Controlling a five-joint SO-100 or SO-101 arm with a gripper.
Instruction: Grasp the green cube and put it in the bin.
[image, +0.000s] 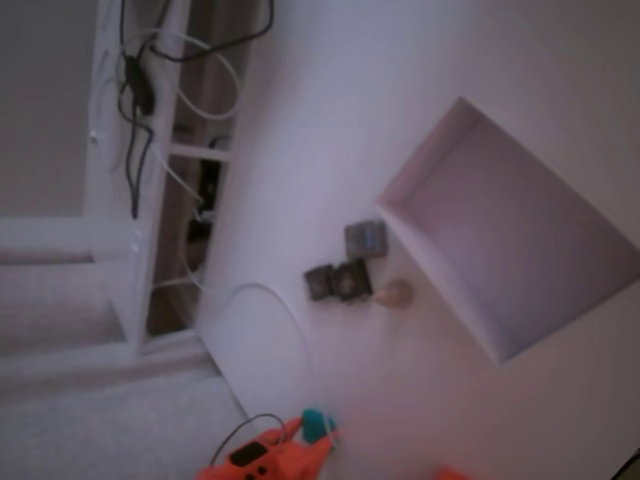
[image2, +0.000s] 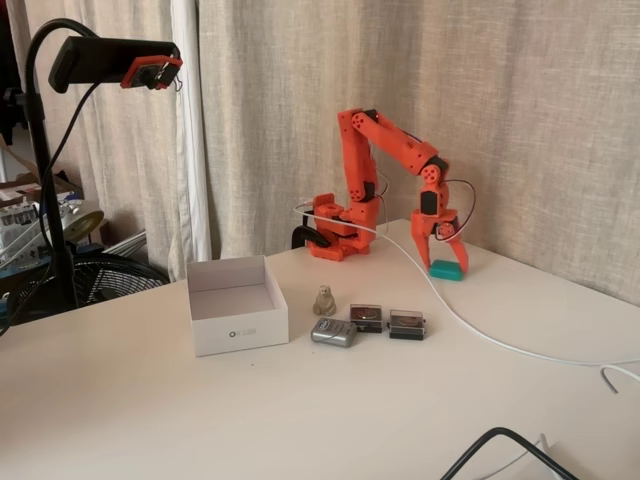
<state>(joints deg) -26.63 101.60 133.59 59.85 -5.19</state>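
1. The orange arm (image2: 385, 170) rises from its base at the back of the white counter (image2: 300, 420), folds over at the elbow and drops its wrist straight down.
2. The pincer (image2: 441, 254) points down over the small teal-green cube (image2: 446, 269), fingers spread to either side of it. The tips reach down the block's sides, but real contact is too fine to make out, so I cannot tell whether it has a grip.
3. The cube sits on the counter, right of the arm's base in the side fixed view and well apart from the large shallow white box (image2: 238, 316).
4. In the tilted, blurry fixed view, only the arm's tip (image: 270, 455) pokes in at the bottom edge, with the cube (image: 317, 424) a teal smudge against it.
5. Between box and cube lie the dark grey square pieces (image2: 389, 322) and a small tan roundish object (image2: 325, 300), their detail lost to blur.
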